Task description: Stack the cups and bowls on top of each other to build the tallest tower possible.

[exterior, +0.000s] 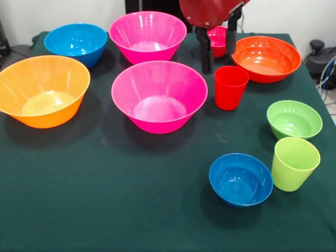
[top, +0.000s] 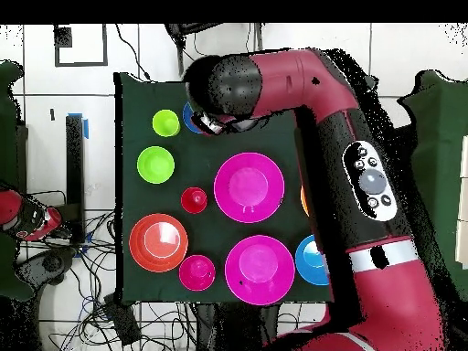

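My gripper (exterior: 219, 60) hangs high over the near side with its two black fingers apart and nothing between them. It shows in front of the small red bowl (exterior: 218, 38) and beside the red cup (exterior: 231, 86). The wide red-orange bowl (exterior: 265, 58) sits right of it. The lime-green cup (exterior: 294, 164), small green bowl (exterior: 294, 119) and small blue bowl (exterior: 240, 179) stand at the near right. In the overhead view the arm's end (top: 212, 122) partly covers the small blue bowl (top: 189, 117). Every piece stands alone and upright.
Two big pink bowls (exterior: 159, 97) (exterior: 147, 35) fill the middle. The yellow-orange bowl (exterior: 42, 89) and mid-sized blue bowl (exterior: 76, 43) sit at the left. The green cloth (exterior: 105, 210) covers the table. In the overhead view the arm (top: 366, 183) hides most of the yellow-orange bowl.
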### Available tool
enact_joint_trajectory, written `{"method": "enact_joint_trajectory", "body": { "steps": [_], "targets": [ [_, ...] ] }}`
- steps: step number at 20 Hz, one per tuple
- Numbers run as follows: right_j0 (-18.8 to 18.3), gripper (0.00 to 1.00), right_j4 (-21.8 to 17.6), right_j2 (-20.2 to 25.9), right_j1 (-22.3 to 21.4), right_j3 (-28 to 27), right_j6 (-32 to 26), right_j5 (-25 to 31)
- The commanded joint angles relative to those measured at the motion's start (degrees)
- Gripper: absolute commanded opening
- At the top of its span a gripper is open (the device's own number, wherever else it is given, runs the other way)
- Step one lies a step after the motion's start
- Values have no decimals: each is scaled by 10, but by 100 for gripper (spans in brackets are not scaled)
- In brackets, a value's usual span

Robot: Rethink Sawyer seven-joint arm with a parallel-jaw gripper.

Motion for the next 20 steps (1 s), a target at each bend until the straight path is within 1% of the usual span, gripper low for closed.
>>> {"method": "enact_joint_trajectory", "body": {
  "steps": [1,3,6,14,16,20],
  "targets": [
    [11,100,-69,22,24,43,-253,30],
    [14,100,-75,19,25,47,-263,18],
    [18,100,-76,13,27,54,-253,-3],
    [34,100,-81,-6,24,69,-226,1],
    [36,100,-85,-9,23,72,-227,6],
    [32,100,-89,-9,22,85,-231,-4]
  ]
}}
